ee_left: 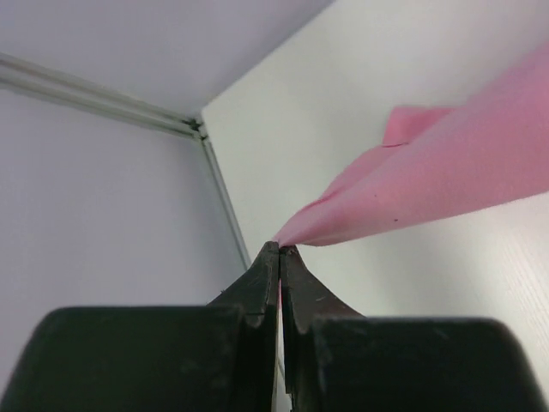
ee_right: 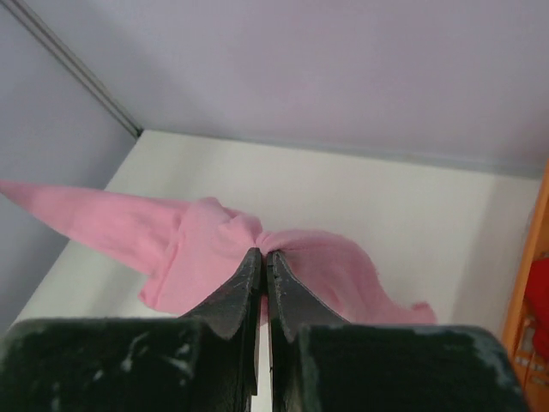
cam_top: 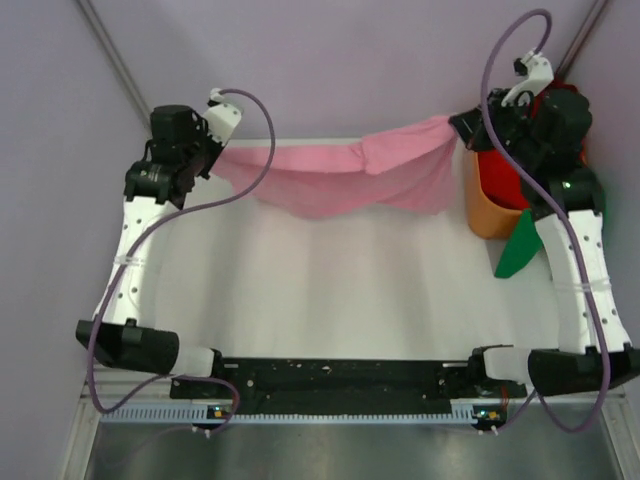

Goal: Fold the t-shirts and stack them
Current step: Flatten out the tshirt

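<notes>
A light pink t-shirt (cam_top: 350,175) hangs stretched between my two grippers above the far part of the white table (cam_top: 330,290). My left gripper (cam_top: 218,152) is shut on its left corner; the left wrist view shows the cloth (ee_left: 429,184) pinched at the gripper (ee_left: 280,249). My right gripper (cam_top: 462,125) is shut on its right end; the right wrist view shows the pink cloth (ee_right: 206,245) bunched at the gripper (ee_right: 262,254). A bright red t-shirt (cam_top: 500,165) lies in the orange basket (cam_top: 488,212). A green t-shirt (cam_top: 520,250) hangs beside the basket.
The orange basket stands at the table's far right, under my right arm. Lilac walls close the back and both sides. A metal frame rail (ee_left: 225,202) runs along the table's left edge.
</notes>
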Controlling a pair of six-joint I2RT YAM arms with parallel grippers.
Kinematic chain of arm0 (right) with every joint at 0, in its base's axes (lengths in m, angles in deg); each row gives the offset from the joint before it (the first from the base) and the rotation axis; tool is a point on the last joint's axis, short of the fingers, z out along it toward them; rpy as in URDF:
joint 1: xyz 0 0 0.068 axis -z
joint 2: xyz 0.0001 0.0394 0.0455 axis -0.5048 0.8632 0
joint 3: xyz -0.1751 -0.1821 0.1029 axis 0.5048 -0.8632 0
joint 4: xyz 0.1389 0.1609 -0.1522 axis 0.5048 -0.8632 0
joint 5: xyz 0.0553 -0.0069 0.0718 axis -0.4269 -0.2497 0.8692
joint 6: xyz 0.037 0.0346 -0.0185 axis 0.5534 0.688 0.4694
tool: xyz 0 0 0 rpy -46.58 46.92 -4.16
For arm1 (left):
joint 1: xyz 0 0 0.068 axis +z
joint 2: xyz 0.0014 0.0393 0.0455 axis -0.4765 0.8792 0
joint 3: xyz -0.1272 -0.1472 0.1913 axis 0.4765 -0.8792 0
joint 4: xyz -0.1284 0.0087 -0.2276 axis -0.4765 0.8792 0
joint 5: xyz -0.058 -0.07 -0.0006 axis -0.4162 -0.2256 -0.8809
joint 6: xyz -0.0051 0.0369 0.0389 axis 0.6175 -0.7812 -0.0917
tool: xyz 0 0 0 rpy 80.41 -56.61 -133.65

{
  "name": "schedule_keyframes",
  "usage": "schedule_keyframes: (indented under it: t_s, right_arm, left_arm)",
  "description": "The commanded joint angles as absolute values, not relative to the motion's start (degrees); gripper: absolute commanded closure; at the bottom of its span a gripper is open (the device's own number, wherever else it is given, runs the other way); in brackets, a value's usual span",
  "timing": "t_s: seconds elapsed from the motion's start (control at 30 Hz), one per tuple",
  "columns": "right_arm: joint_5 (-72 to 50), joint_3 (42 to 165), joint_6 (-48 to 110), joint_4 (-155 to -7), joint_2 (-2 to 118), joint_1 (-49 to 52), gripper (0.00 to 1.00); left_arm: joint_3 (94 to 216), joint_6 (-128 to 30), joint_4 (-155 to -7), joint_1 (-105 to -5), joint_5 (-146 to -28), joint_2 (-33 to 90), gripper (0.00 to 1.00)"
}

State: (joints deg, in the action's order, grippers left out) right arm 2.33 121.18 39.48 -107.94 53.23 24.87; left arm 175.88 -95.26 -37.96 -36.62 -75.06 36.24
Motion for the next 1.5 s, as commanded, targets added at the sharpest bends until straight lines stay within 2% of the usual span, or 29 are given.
schedule_keyframes:
  t_s: [0.0,0.27,0.37,0.5,0.67,0.8,0.9,1.0,1.07,1.17,1.37,1.47]
  right_arm:
    - [-1.10,126.01,37.31,-103.81,44.39,25.22,1.00]
    - [0.12,124.71,38.01,-99.17,35.50,25.22,1.00]
    - [2.93,120.93,40.20,-94.68,36.37,25.22,1.00]
    - [5.30,122.23,42.05,-90.73,44.70,25.22,1.00]
    - [7.16,138.19,45.12,-88.34,63.68,25.40,1.00]
    - [6.98,155.77,48.72,-87.99,76.51,26.45,1.00]
    - [8.21,166.06,54.51,-86.59,82.41,27.95,1.00]
    - [9.09,168.29,56.03,-84.13,82.44,28.39,1.00]
    - [10.40,165.93,55.42,-83.86,80.33,28.39,1.00]
    - [13.04,155.67,53.84,-83.86,74.72,28.39,1.00]
    - [19.54,122.90,51.55,-83.95,61.44,28.30,1.00]
    - [21.21,107.78,50.76,-84.47,57.30,28.30,1.00]
  left_arm:
    - [184.54,-92.81,-26.32,-35.14,-75.15,32.06,1.00]
    - [197.48,-92.20,-19.45,-32.94,-73.73,29.68,1.00]
    - [196.00,-91.76,-20.85,-32.59,-74.88,30.56,1.00]
    - [190.64,-92.28,-28.92,-32.50,-73.31,33.80,1.00]
    - [191.41,-92.38,-44.99,-32.50,-61.81,42.06,1.00]
    - [203.68,-91.41,-48.28,-32.06,-57.04,49.09,1.00]
    - [209.60,-93.24,-50.02,-32.06,-57.30,50.86,1.00]
    - [209.52,-95.71,-52.58,-32.06,-57.74,49.90,1.00]
    - [207.60,-96.24,-52.41,-32.06,-58.70,48.85,1.00]
    - [199.53,-96.77,-52.76,-31.97,-61.68,45.08,1.00]
    - [180.72,-99.13,-45.75,-31.97,-70.55,38.92,1.00]
    - [171.85,-103.78,-36.01,-32.06,-82.22,37.33,1.00]
